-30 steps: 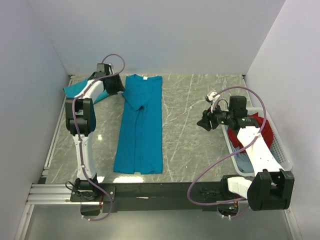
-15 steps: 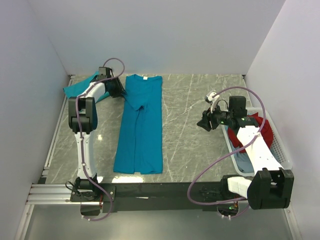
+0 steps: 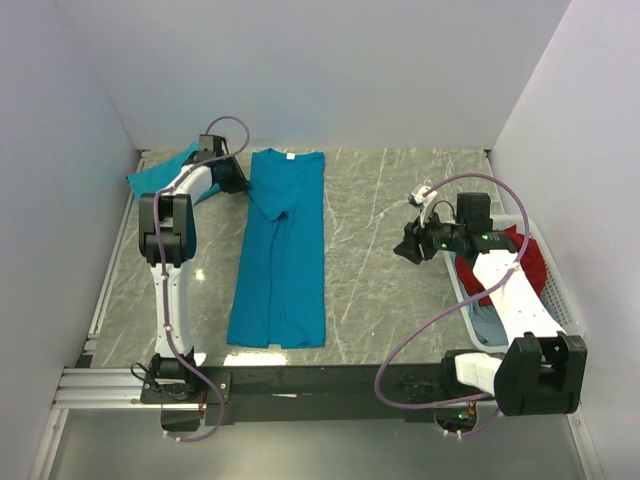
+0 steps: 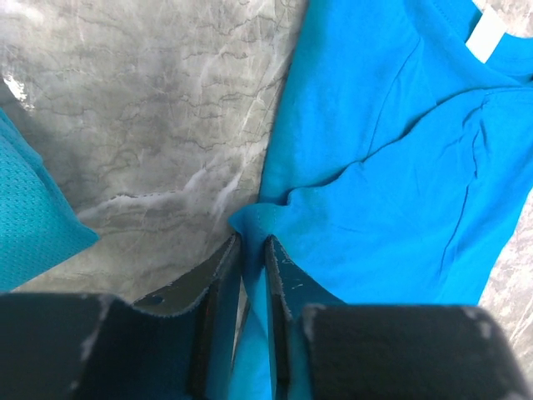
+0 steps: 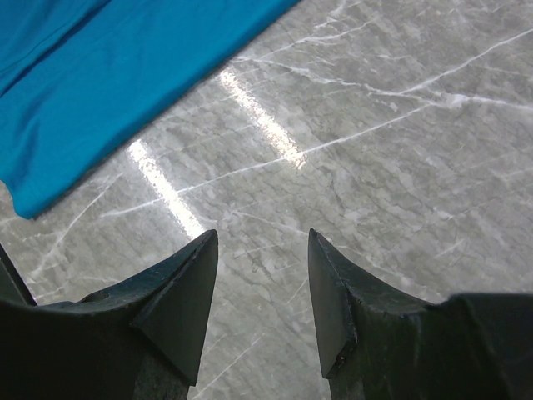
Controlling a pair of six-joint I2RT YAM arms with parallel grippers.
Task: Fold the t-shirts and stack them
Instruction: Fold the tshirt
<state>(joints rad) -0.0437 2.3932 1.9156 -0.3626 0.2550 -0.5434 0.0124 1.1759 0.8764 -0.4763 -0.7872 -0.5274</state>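
Observation:
A teal-blue t-shirt (image 3: 285,250) lies on the marble table folded lengthwise into a long strip, its collar and white neck label (image 3: 288,156) at the far end. My left gripper (image 3: 238,178) sits at the strip's far left edge. In the left wrist view the left gripper (image 4: 252,242) is shut on a pinched ridge of that t-shirt (image 4: 391,167), with the label (image 4: 485,33) at the top right. A second teal cloth (image 3: 155,175) lies at the far left corner. My right gripper (image 3: 408,245) hovers open over bare marble; the wrist view shows this gripper (image 5: 262,242) holding nothing.
A white basket (image 3: 565,300) stands at the right edge, holding red cloth (image 3: 525,258) and grey-blue cloth. The teal mesh cloth (image 4: 33,225) lies just left of my left fingers. White walls close in the table on three sides.
My left gripper has shifted slightly toward the shirt's far left edge and its jaws have closed on the cloth. The right arm has barely moved.

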